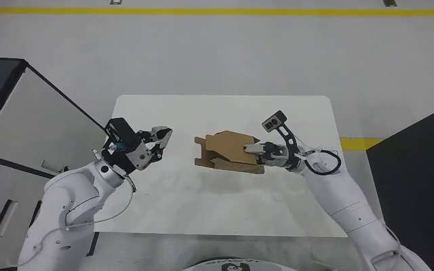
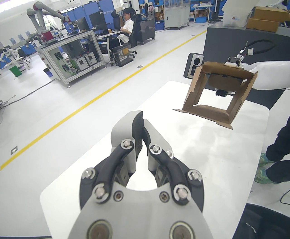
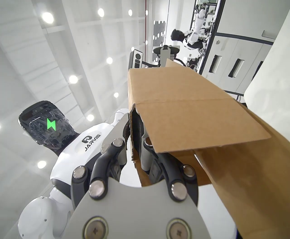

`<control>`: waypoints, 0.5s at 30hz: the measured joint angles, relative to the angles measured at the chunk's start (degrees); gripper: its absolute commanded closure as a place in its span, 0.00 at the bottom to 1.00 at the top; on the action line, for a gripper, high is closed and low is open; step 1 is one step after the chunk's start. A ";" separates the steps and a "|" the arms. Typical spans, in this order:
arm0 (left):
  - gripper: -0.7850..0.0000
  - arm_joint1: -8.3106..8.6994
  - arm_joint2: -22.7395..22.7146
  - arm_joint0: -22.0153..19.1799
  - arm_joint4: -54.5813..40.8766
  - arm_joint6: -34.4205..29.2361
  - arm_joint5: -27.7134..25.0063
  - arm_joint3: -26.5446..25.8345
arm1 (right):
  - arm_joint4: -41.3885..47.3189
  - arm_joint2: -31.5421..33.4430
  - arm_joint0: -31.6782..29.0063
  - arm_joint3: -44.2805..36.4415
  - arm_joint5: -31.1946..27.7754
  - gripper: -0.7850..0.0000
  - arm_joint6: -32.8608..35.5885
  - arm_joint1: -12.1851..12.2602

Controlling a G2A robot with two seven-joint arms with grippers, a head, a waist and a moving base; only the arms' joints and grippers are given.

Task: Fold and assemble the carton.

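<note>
Right pincer tight on one carton

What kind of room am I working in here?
Likely a robotics lab or factory floor: a yellow floor line, an equipment bench with electronics, and another robot arm beyond the white table.

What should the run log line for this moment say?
carton: open tube held above table | right gripper: shut on carton wall | left gripper: shut, empty, apart from carton
</note>
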 measured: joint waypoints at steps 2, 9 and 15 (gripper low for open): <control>1.00 0.00 0.05 0.02 -0.07 0.01 0.01 0.01 | -0.07 0.00 -0.01 -0.03 -0.05 1.00 -0.06 0.00; 1.00 0.16 3.24 -0.26 1.54 -3.01 -1.05 -2.58 | -1.94 -0.30 -0.63 -0.95 1.28 1.00 -3.35 -0.17; 1.00 0.43 5.60 -1.21 2.16 -6.05 -2.89 -3.23 | -2.72 -0.42 -0.67 -0.86 0.89 1.00 -3.92 -0.41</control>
